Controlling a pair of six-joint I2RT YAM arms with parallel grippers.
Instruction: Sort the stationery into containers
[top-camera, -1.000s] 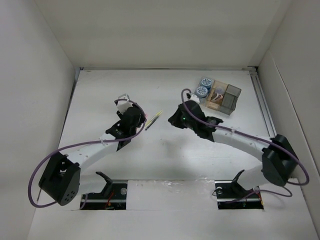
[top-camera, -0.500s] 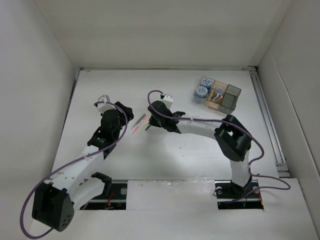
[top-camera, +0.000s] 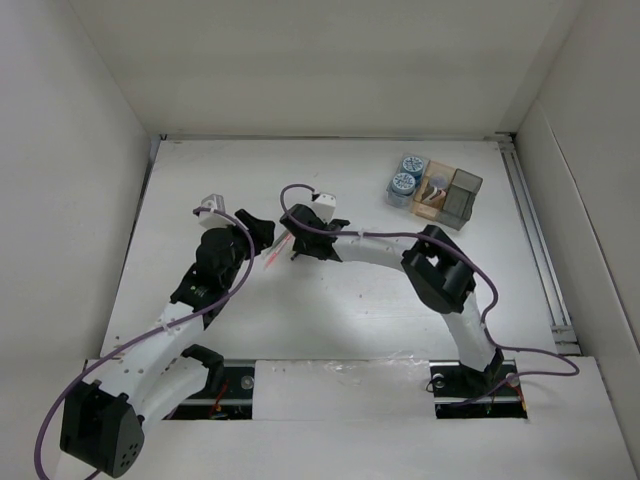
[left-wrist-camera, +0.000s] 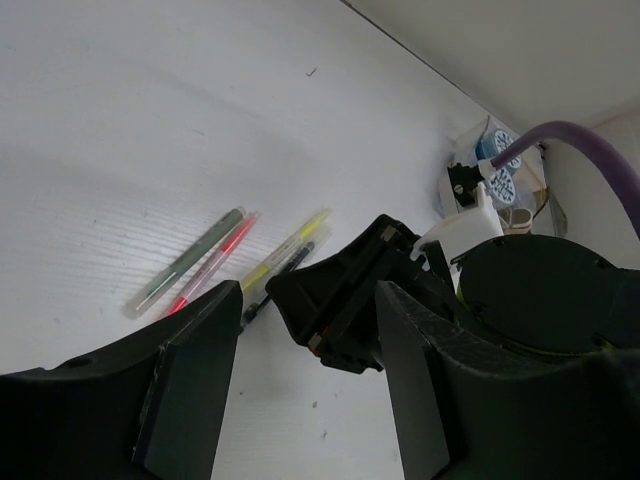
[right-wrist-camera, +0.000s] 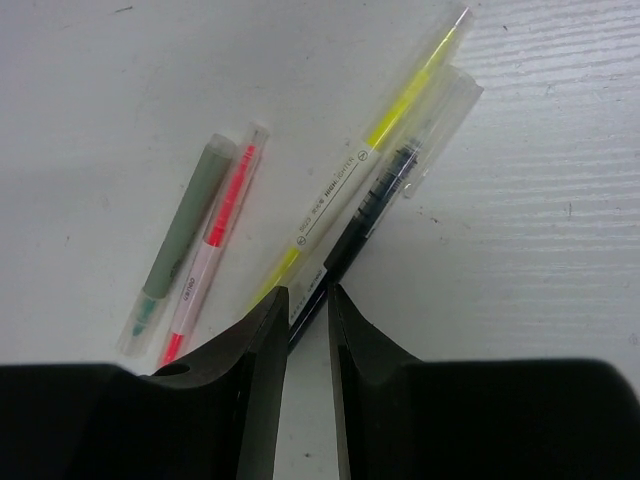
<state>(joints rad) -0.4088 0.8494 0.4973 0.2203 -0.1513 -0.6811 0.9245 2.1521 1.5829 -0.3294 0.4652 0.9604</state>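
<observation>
The four pens (top-camera: 275, 252) lie loose on the tabletop (top-camera: 340, 170), left of centre and well apart from the containers (top-camera: 447, 206) at the far right. In the right wrist view, the grey-green pen (right-wrist-camera: 185, 245) and the pink pen (right-wrist-camera: 218, 240) lie side by side. The yellow pen (right-wrist-camera: 370, 165) and the dark pen (right-wrist-camera: 378, 200) lie side by side just to their right in that view, angled away from the first pair at the far ends. The right end effector (right-wrist-camera: 306, 300) is positioned low over the pens with its jaws a narrow gap apart. The near end of the dark pen sits in that gap, and contact with the fingers cannot be determined. The left end effector (left-wrist-camera: 308, 300) is just beside the group on the opposite side, with its jaws wide apart and holding nothing. Both blue cylinders (top-camera: 403, 183) stand upright in the left-hand compartments of the containers, next to the tan box (top-camera: 441, 178).
</observation>
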